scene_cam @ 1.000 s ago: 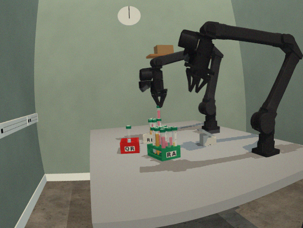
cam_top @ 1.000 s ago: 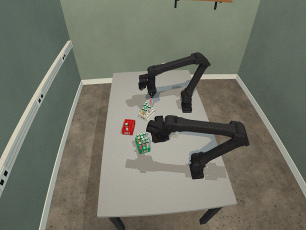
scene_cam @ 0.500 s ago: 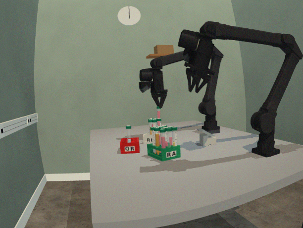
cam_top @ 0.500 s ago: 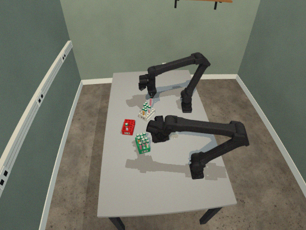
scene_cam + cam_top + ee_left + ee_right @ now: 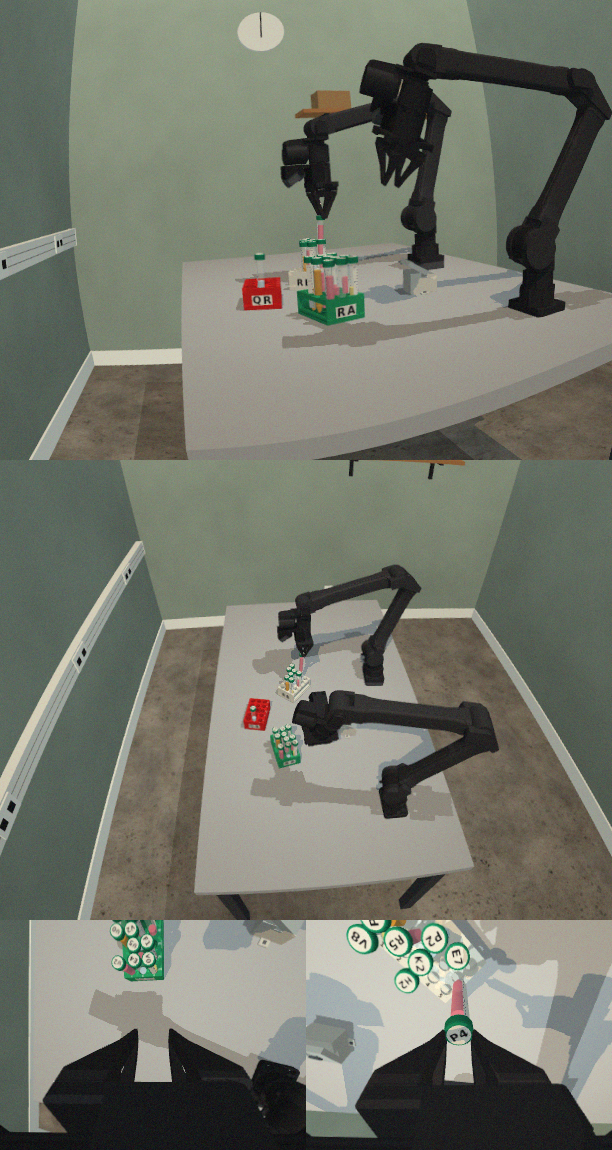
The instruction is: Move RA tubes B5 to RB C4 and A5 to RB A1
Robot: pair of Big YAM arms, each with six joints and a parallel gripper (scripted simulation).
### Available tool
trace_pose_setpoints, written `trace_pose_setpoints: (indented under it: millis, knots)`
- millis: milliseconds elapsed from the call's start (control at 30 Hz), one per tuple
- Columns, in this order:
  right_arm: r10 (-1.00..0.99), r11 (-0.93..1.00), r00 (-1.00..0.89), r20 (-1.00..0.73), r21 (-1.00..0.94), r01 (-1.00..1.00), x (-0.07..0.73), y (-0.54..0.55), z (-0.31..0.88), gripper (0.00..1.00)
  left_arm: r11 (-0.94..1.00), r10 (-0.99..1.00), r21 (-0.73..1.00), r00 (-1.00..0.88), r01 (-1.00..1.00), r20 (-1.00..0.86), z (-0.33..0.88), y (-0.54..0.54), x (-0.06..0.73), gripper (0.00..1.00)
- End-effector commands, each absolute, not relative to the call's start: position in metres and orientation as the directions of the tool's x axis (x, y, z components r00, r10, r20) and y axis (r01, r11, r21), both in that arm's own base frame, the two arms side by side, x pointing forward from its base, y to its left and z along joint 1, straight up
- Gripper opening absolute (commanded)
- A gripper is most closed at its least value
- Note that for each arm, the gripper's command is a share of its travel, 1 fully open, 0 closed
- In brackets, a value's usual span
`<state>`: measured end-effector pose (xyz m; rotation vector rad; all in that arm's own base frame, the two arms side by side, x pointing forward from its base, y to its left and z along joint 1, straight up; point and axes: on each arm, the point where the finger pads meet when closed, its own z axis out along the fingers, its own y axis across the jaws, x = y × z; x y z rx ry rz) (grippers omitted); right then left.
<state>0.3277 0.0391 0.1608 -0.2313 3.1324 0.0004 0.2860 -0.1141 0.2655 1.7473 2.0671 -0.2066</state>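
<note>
1. The right arm's black claw is closed on a slim, clear tube with pink contents and a green cap. The cap reads "P4".
2. That tube hangs over the far end of the white plastic rack, out of any well. I'd take it for one of the two to be moved, but can't tell which.
3. White-rack caps that I can read are E7, P2, K2, R5, V8 and H2. Its front label shows only "R" and part of a letter, presumably RB. Whether one of the wanted tubes already stands there, I can't say.
4. The left arm's black claw is parted a little, with nothing in it.
5. The green plastic rack, labelled "RA", is crowded with capped tubes; their upside-down markings are hard to read.
6. A red plastic rack marked "QR" bears one tube.
7. Left to do, at least: seat this tube, let go, press DONE. The pale box on the grey desk may carry that button; I see no lit lamp.
</note>
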Motion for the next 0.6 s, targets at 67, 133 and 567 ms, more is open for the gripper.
trace_pose_setpoints:
  millis: [67,133,567]
  knots:
    - [-0.148,0.989,-0.989,-0.012,0.0,-0.148,0.335,0.045,0.159,0.0,0.199,0.902,0.19,-0.103,0.961,-0.42,0.281,-0.115,0.293,0.3]
    - [-0.148,0.989,-0.989,-0.003,0.0,-0.148,0.331,0.044,0.156,0.0,0.199,0.902,0.19,-0.103,0.961,-0.42,0.281,-0.115,0.293,0.3]
    - [-0.147,0.989,-0.989,-0.003,0.0,-0.147,0.331,0.045,0.151,0.0,0.199,0.902,0.19,-0.103,0.961,-0.42,0.281,-0.115,0.293,0.3]
